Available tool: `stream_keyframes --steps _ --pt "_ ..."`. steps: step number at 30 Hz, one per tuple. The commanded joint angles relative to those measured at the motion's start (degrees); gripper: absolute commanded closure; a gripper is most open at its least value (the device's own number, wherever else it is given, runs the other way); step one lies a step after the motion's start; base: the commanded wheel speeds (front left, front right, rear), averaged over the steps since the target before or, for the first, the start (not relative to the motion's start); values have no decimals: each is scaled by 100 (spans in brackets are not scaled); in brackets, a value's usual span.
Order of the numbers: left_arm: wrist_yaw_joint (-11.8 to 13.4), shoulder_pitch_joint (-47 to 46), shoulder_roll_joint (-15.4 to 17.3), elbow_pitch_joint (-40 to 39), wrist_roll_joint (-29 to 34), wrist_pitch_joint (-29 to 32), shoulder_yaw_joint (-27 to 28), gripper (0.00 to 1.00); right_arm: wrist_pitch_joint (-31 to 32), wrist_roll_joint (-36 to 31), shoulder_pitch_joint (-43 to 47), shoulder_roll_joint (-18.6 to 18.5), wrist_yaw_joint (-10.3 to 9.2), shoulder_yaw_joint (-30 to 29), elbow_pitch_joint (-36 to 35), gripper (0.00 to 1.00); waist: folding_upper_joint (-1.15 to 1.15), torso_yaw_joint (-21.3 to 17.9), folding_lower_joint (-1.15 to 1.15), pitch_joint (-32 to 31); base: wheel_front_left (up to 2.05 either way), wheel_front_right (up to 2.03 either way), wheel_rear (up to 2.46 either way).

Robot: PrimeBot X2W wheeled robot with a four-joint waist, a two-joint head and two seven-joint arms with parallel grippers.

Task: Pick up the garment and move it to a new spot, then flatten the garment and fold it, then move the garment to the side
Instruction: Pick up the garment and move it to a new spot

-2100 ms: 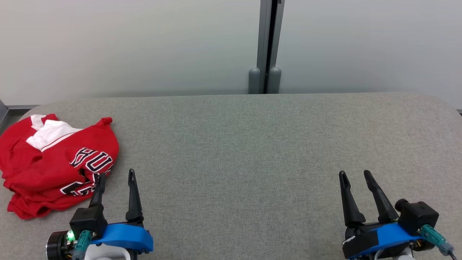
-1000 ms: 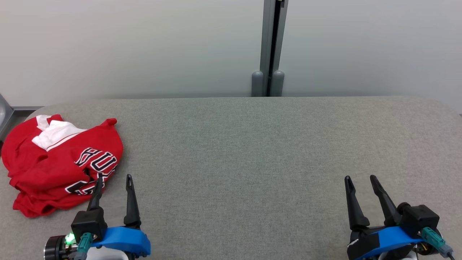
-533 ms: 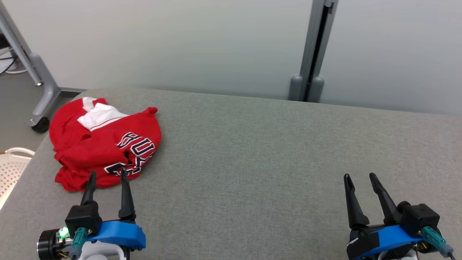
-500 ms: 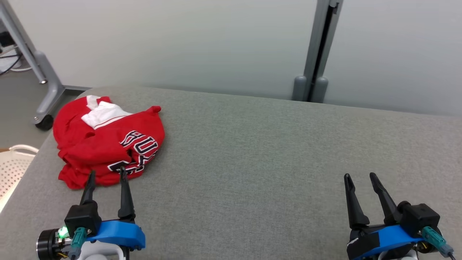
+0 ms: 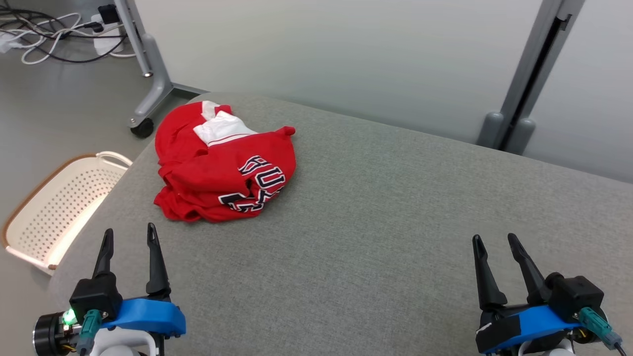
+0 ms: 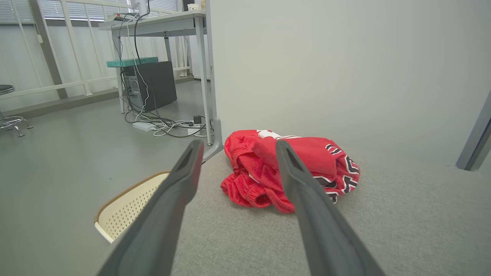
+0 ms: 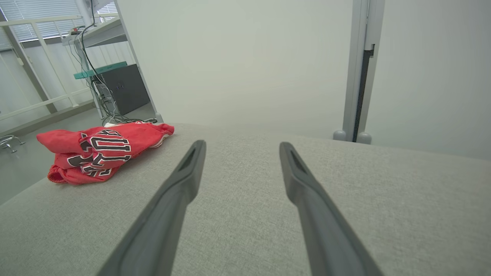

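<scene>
A crumpled red garment (image 5: 222,165) with white panels and black-and-white lettering lies in a heap near the far left corner of the grey table (image 5: 376,217). It also appears in the left wrist view as the garment (image 6: 261,168) and at the left of the right wrist view as the garment (image 7: 99,151). My left gripper (image 5: 129,236) hovers open near the table's front left edge, short of the heap and apart from it. My right gripper (image 5: 494,241) stands open at the front right, over bare table, with nothing between its fingers.
A white perforated basket (image 5: 57,207) sits on the floor just left of the table. Behind it stand a wheeled desk leg (image 5: 146,86) and cables (image 5: 54,34). A grey wall and a vertical post (image 5: 519,94) run behind the table.
The head camera has swung left, so the garment now sits nearer the picture's middle and the basket and floor have come into view. Both grippers stay open.
</scene>
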Motion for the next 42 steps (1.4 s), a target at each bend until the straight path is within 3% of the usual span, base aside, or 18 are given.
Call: stream_keyframes --steps 1,8,14,21,33,42 --pt "21 -35 17 -34 -18 -27 31 0 -22 -37 -41 -34 3 2 -4 0 0 135 0 78 0 0 0" --pt "16 40 84 -68 -99 -28 85 0 -22 20 -33 -35 3 20 22 0 0 360 0 68 0 0 0" --pt "36 9 174 -45 -182 -25 158 0 -22 13 -59 -38 3 84 41 0 0 276 0 51 0 0 0" --pt "-86 -443 432 -19 -376 9 354 0 -22 -197 -116 -35 3 -2 -115 0 0 -96 0 242 0 0 0" --pt "-313 -2024 963 421 -663 109 574 0 -22 -721 -461 -34 3 -218 -532 0 0 -895 0 1096 0 0 0" --pt "-662 -3169 1269 1586 -845 676 392 0 65 -912 -654 -32 3 -293 -910 0 0 -1332 0 1756 0 0 0"
